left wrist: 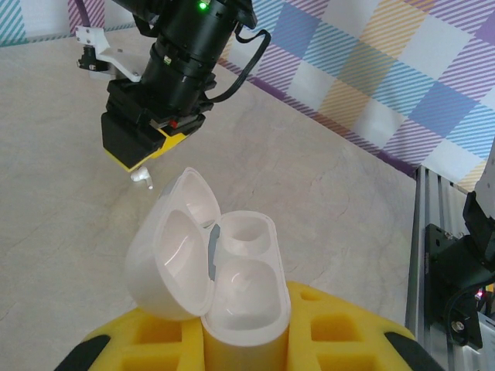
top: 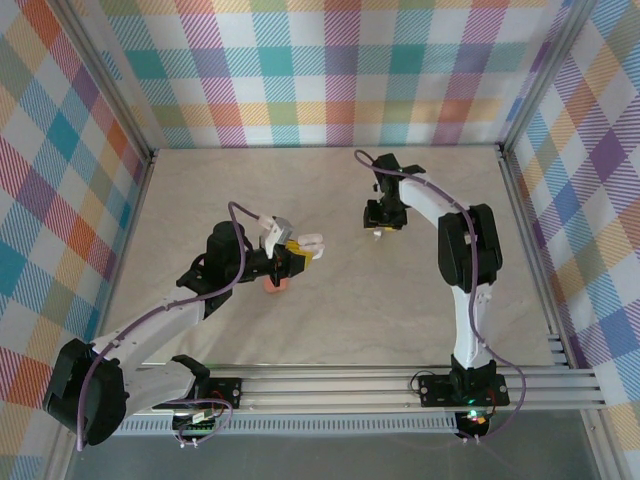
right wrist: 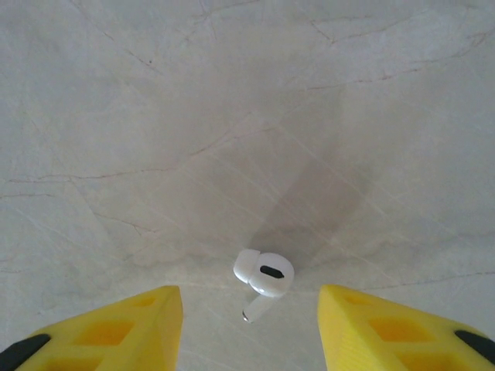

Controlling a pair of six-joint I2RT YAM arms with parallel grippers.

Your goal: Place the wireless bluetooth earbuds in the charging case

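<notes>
My left gripper (top: 292, 257) is shut on a white charging case (top: 311, 245), held above the table. In the left wrist view the case (left wrist: 246, 286) stands upright between the yellow fingers (left wrist: 348, 328), with its lid (left wrist: 166, 247) swung open to the left and both wells empty. One white earbud (right wrist: 264, 276) lies on the table, stem pointing toward the camera. My right gripper (right wrist: 249, 313) hangs open just above it, a finger on each side, neither touching. The same right gripper (left wrist: 143, 151) and earbud (left wrist: 141, 178) appear beyond the case. The other earbuds are out of view.
A salmon-pink object (top: 275, 285), partly under the left gripper, lies on the beige table (top: 330, 320). Aluminium rails (top: 400, 385) run along the near edge and checked walls (top: 330, 60) enclose the other three sides.
</notes>
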